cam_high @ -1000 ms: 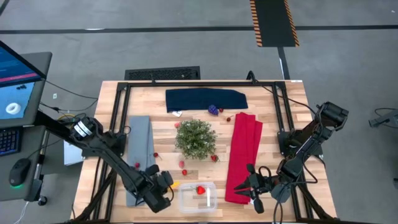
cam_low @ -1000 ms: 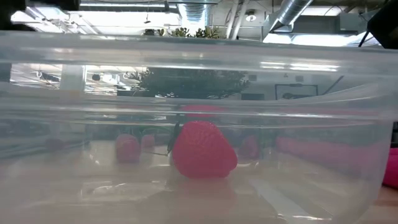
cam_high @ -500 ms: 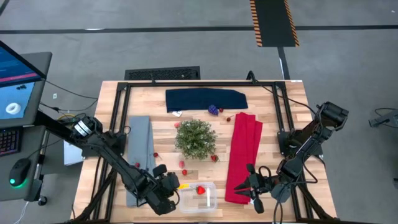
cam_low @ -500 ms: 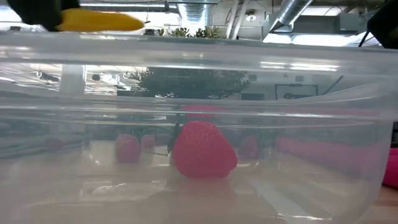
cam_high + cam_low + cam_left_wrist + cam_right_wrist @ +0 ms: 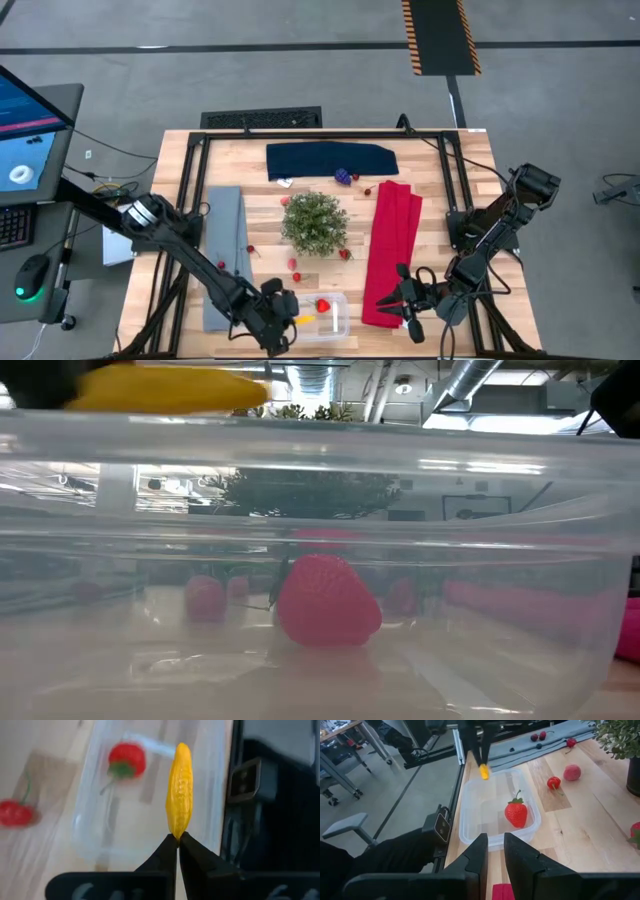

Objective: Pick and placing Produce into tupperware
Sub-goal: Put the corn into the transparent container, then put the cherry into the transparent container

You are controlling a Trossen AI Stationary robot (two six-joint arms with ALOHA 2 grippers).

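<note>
The left gripper (image 5: 177, 840) is pinching one end of a slim, bumpy yellow toy piece (image 5: 180, 790), its two dark fingers clenched tight on it. It is hanging just above the small clear rectangular plastic container with rounded corners (image 5: 338, 325), which is sitting at the near edge of the wooden table (image 5: 440, 190), and the yellow piece is poking out over the container's left end, above the rim and apart from the floor of it. Lying inside the container is a red toy strawberry with a green stem (image 5: 516, 812), alone on the bottom.

Just beyond the container, toward the bushy green potted plant (image 5: 316, 222), a few small red berries (image 5: 553, 782) are resting on the bare wood. Past the plant from the container, a little purple grape cluster (image 5: 343, 177) is lying at the edge of a folded dark blue cloth (image 5: 330, 159). A folded grey cloth (image 5: 226, 240) is lying to the container's left and a folded red cloth (image 5: 392, 240) to its right.

The right gripper (image 5: 491, 851) is waiting low over the near end of the red cloth, just right of the container, its fingers standing slightly apart and grasping nothing.
</note>
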